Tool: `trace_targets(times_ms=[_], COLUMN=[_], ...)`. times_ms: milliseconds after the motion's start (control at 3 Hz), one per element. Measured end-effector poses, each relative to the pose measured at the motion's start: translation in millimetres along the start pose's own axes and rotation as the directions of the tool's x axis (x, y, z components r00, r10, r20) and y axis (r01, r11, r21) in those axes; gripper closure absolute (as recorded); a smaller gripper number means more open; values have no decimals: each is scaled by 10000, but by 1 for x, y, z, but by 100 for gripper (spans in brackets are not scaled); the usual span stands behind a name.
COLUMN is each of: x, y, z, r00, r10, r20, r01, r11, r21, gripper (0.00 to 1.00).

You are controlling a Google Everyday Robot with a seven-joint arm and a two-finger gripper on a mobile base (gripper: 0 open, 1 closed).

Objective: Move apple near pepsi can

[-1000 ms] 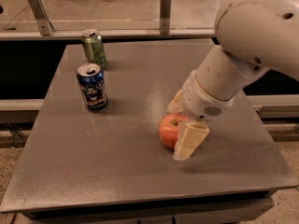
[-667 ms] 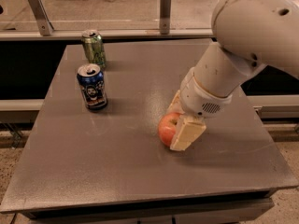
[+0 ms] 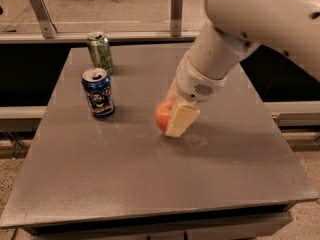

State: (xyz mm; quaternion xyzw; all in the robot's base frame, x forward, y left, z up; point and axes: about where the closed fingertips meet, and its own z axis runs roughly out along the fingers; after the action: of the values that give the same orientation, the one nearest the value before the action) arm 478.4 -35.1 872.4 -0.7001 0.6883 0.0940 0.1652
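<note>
The red-orange apple (image 3: 161, 115) is held between the cream fingers of my gripper (image 3: 169, 118), near the middle of the grey table (image 3: 150, 184). The gripper is shut on the apple and holds it just above the tabletop, with a faint shadow beneath it. One finger (image 3: 181, 120) covers the apple's right side. The dark blue pepsi can (image 3: 98, 92) stands upright on the left part of the table, about one can's height to the left of the apple. My white arm (image 3: 240, 29) reaches in from the upper right.
A green can (image 3: 100, 51) stands upright at the back left, behind the pepsi can. A glass rail with metal posts (image 3: 176, 6) runs along the table's far edge. The table's front edge is near the bottom of the view.
The gripper, shut on the apple, has moved left towards the pepsi can and lifted the apple slightly off the table. Both cans have stayed in place.
</note>
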Motion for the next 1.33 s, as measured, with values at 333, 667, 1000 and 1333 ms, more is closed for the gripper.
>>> trace_targets(times_ms=[333, 667, 1000, 1333], x=[-26, -44, -68, -84], y=[-33, -48, -62, -68], z=[13, 24, 37, 41], r00=[9990, 9976, 9965, 9962], r10=[287, 397, 353, 231], r20=[353, 564, 759, 845], r01=[-294, -410, -365, -239], r11=[9993, 9989, 9992, 9997], r21=[218, 218, 146, 83], gripper=[100, 100, 100, 100])
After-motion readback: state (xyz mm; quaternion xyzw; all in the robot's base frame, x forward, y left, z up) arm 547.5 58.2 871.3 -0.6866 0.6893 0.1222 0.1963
